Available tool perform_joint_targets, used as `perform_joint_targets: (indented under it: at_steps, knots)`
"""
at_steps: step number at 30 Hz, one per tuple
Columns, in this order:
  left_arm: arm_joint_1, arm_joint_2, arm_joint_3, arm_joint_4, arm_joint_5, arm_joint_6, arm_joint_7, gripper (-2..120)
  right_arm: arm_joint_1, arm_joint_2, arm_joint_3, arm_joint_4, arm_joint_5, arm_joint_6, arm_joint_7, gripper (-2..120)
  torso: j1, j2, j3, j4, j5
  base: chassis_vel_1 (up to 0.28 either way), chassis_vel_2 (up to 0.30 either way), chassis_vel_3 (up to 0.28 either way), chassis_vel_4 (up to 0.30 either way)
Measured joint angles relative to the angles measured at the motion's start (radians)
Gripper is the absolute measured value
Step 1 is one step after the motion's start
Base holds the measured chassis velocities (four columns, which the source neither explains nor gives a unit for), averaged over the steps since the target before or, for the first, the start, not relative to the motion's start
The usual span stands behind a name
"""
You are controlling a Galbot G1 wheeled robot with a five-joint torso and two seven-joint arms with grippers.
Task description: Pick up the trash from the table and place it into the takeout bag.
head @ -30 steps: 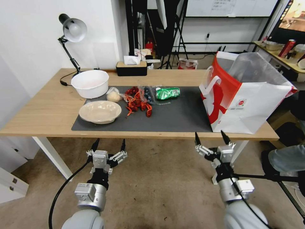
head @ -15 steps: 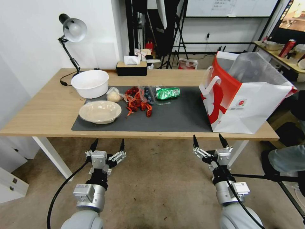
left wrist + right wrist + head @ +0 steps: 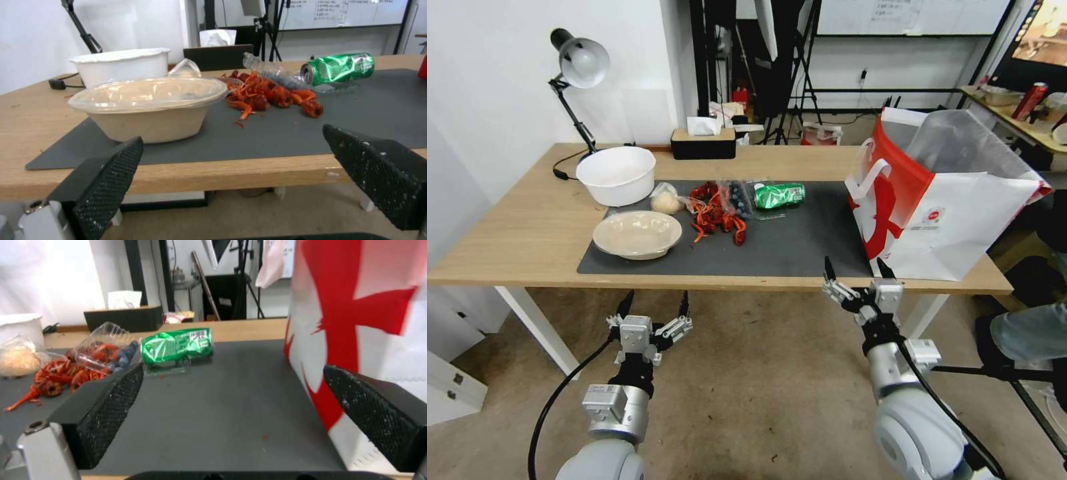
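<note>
The trash lies on the table's (image 3: 514,233) dark mat (image 3: 800,247): a beige dish (image 3: 637,233) at the left, a small bagged lump (image 3: 666,200), red shells (image 3: 715,215) and a crushed green can (image 3: 779,195). The takeout bag (image 3: 940,207) stands open at the table's right end. My right gripper (image 3: 854,265) is open at the table's front edge, just left of the bag's near corner; its wrist view looks across the mat (image 3: 222,400) to the can (image 3: 178,345) and the bag (image 3: 365,323). My left gripper (image 3: 657,299) hangs open just in front of the table edge, facing the dish (image 3: 153,110).
A white bowl (image 3: 617,175), a desk lamp (image 3: 579,63) and a black tissue box (image 3: 703,143) stand at the table's back left. A clear plastic container (image 3: 737,197) lies among the shells. Tripods and a side table stand behind; a person's leg (image 3: 1027,333) shows at the right.
My right gripper has risen and moved forward and slightly left, up to the table's front edge. The left gripper and the trash have stayed put.
</note>
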Motion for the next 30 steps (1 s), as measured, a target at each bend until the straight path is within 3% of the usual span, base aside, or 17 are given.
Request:
perform_joint_targets:
  at_steps: [5,7,15,24,30]
  knots:
    - [-0.001,0.000,0.000,0.003,0.000,0.000,0.000,100,0.105,-0.006,-0.034,-0.021,0.061,-0.079,0.034,100,0.000,0.000,0.000,-0.0002,0.0000,0.000,0.000,0.000,0.000]
    - [-0.001,0.000,0.000,0.006,0.001,0.000,0.000,100,0.211,-0.008,-0.063,-0.059,0.121,-0.120,0.058,100,0.000,0.000,0.000,0.0001,-0.0002,0.000,0.000,0.000,0.000]
    - [0.000,0.000,-0.003,0.012,0.006,0.000,0.000,100,0.430,0.014,-0.154,-0.175,0.235,-0.192,0.129,100,0.000,0.000,0.000,-0.0001,-0.0001,0.000,0.000,0.000,0.000]
    - [0.003,0.000,-0.015,0.018,0.006,-0.005,-0.004,100,0.666,0.100,-0.253,-0.361,0.297,-0.229,0.213,100,0.000,0.000,0.000,0.0000,-0.0001,0.000,0.000,0.000,0.000]
    - [0.003,0.000,-0.016,0.026,0.007,-0.009,-0.006,100,0.787,0.220,-0.281,-0.527,0.339,-0.225,0.303,100,0.000,0.000,0.000,0.0000,-0.0002,0.000,0.000,0.000,0.000]
